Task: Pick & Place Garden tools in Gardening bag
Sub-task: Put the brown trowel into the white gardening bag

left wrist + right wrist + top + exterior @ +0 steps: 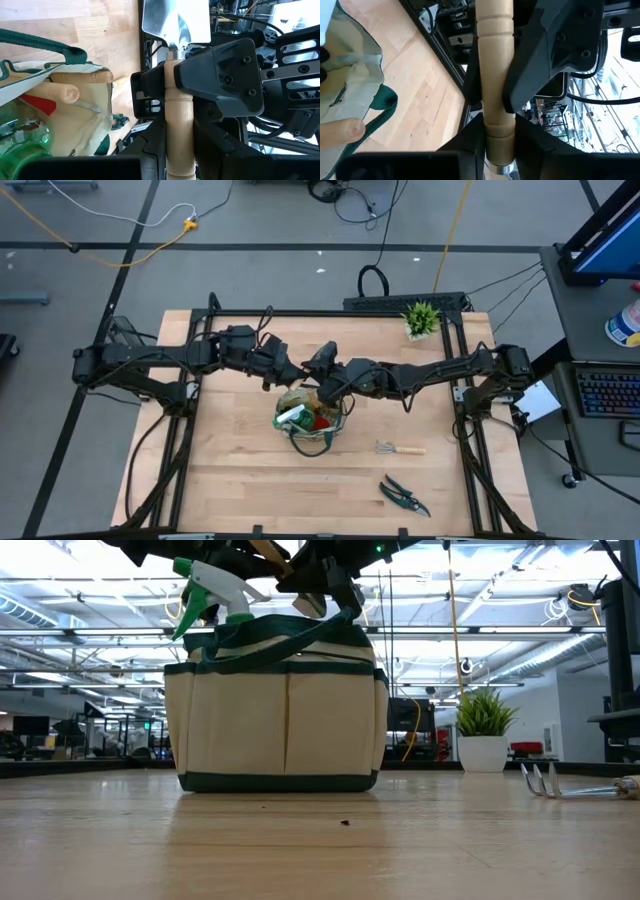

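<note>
The khaki gardening bag (310, 420) with dark green trim stands mid-table; it also shows in the low view (275, 710). A green-and-white spray bottle (205, 585), a red item (42, 102) and wooden handles (65, 92) stick out of it. Both grippers meet above the bag's far rim. My left gripper (180, 150) and my right gripper (499, 145) are each shut on a wooden-handled trowel (176, 60). A small hand fork (400, 448) and dark pruning shears (403, 495) lie flat on the table toward the near right. My left gripper pinches the trowel's wooden handle (179, 135) between its two fingers, toward the handle's free end. The handle runs on past the fingers to the metal blade (175, 20). The trowel is clear of the table, above the bag. My right gripper pinches the same wooden handle (497, 125) between its two fingers, at the end next to the metal neck (501, 170). It comes from the opposite side to the left gripper. The trowel is clear of the table.
A small potted green plant (421, 318) stands at the far right corner, also in the low view (485, 730). The bag's green loop handle (40, 42) flops out over its near rim. Bare wood lies left of and in front of the bag.
</note>
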Motion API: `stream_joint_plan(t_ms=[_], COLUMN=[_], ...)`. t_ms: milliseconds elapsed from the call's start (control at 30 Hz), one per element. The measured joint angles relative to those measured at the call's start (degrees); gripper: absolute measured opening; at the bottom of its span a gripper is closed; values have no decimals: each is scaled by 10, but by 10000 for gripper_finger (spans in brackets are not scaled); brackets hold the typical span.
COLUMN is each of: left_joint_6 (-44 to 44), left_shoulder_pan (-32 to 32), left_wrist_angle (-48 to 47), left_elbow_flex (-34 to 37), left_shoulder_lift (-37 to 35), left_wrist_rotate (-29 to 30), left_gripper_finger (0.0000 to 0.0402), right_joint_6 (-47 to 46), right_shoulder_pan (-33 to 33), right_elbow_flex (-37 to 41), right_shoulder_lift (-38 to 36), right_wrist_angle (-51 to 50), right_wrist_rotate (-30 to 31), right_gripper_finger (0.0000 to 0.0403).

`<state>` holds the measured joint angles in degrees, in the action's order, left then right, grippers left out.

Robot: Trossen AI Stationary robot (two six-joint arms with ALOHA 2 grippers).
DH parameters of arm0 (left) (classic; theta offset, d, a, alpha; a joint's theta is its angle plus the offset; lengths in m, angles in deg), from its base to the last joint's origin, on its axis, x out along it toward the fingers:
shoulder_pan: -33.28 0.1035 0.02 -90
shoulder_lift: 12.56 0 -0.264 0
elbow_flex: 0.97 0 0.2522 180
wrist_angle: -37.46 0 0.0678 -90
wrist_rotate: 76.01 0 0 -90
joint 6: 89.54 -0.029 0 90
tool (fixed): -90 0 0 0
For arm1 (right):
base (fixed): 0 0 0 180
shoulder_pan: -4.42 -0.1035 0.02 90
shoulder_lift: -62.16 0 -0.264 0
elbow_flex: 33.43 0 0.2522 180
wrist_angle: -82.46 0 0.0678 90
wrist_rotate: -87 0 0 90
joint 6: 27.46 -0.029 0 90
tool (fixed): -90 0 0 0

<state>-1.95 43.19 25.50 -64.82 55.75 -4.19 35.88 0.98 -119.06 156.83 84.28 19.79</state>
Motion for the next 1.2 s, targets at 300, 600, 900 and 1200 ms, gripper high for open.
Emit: stream_joint_plan(t_ms=[300, 600, 900, 1200], left_joint_6=[-2, -11, -56, -136], left_shoulder_pan=[10, 18, 38, 91], left_wrist_angle=[1, 14, 14, 27], left_elbow_flex=[0, 0, 0, 0], left_shoulder_lift=[0, 0, 1, 0], left_wrist_rotate=[1, 9, 9, 4], left_gripper_finger=[74, 119, 127, 128], right_joint_6=[-22, -52, -63, -100], right_shoulder_pan=[0, 0, 0, 0], right_elbow_flex=[0, 0, 0, -1], right_shoulder_lift=[0, 0, 0, -1], right_wrist_angle=[0, 3, -17, -59], right_wrist_rotate=[22, 29, 43, 69], right_gripper_finger=[65, 63, 62, 62])
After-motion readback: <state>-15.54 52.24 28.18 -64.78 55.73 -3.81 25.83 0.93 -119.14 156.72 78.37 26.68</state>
